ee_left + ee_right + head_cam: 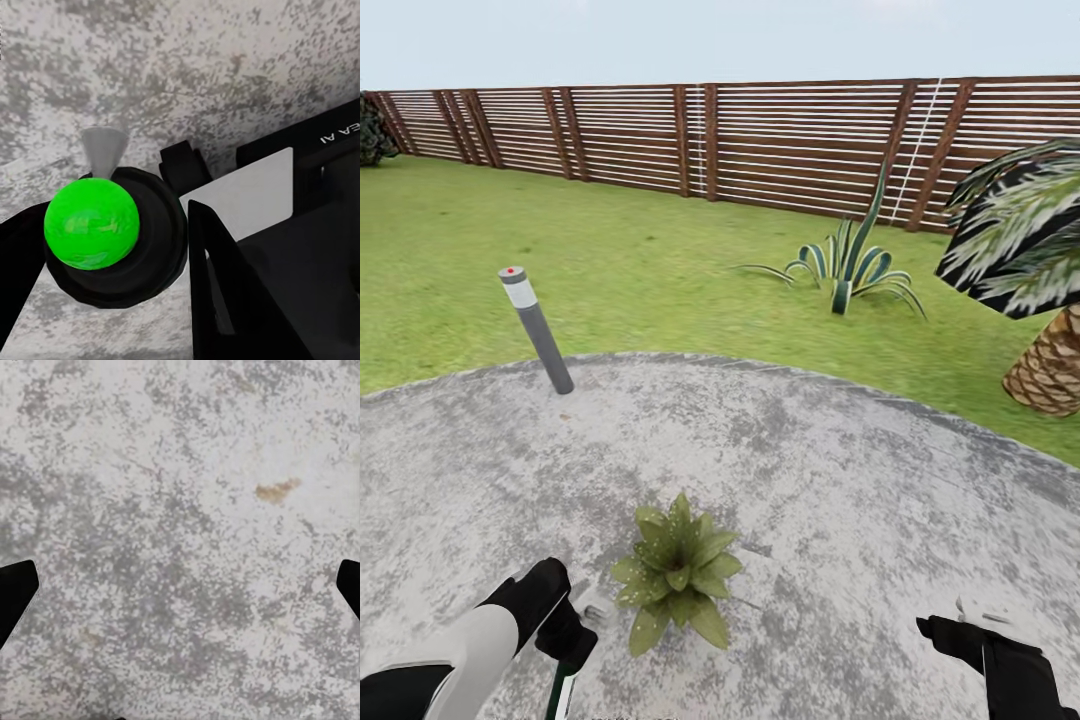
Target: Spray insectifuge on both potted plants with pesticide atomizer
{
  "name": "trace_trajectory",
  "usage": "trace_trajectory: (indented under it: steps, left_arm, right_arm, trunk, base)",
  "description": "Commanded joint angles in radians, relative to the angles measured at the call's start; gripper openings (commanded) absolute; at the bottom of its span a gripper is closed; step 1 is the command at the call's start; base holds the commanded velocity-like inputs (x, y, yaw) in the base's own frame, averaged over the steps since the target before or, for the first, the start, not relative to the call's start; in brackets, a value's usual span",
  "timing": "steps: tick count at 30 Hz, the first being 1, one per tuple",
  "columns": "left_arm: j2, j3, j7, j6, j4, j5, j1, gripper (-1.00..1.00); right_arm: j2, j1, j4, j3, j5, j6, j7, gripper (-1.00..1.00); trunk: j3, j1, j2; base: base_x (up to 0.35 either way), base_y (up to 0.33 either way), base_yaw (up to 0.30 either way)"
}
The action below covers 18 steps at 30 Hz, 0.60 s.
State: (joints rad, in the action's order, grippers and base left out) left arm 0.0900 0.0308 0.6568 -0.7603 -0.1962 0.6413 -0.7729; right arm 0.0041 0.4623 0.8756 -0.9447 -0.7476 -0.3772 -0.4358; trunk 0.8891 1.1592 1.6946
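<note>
The pesticide atomizer [112, 232] is held between the left gripper [565, 640] jaws, just left of the potted plant [677, 575]. Its nozzle should be aimed at the leaves. The right gripper [985, 625] jaws are spread empty.

A potted plant [678, 575] sits on the grey patio [830, 470] — bollard lamp [537, 329] at its edge, fence [760, 145] behind.

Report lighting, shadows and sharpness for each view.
Head view: flat, even daylight, hardly any shadow under the potted plant; fence sharp. Left wrist view: the green ball carries soft highlights, edges slightly soft. Right wrist view: evenly lit, grainy patio, no glare.
</note>
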Motion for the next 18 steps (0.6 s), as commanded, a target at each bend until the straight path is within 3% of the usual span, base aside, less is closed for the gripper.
trace_trajectory:
  steps: [1,5,10,18]
  left_arm:
    - [-0.001,0.003,0.007,-0.004,-0.002,0.009,0.0,-1.0]
    - [-0.001,0.003,0.007,-0.004,-0.002,0.009,0.0,-1.0]
    - [-0.001,0.003,0.007,-0.004,-0.002,0.009,0.0,-1.0]
    - [-0.001,0.004,0.007,-0.004,-0.002,0.009,0.0,-1.0]
  right_arm:
    - [0.0,0.001,0.002,-0.003,-0.009,-0.002,-0.009,1.0]
    - [0.0,0.001,0.002,-0.003,-0.009,-0.002,-0.009,1.0]
    - [0.0,0.001,0.002,-0.003,-0.009,-0.002,-0.009,1.0]
    - [0.0,0.001,0.002,-0.003,-0.009,-0.002,-0.009,1.0]
  trunk:
    - [0.001,0.0,0.0]
    - [0.001,0.0,0.0]
    - [0.001,0.0,0.0]
    - [0.001,0.0,0.0]
  base:
    - [0.0,-0.001,0.254]
    - [0.0,-0.059,0.255]
    - [0.0,-0.266,0.249]
    - [0.0,-0.319,0.061]
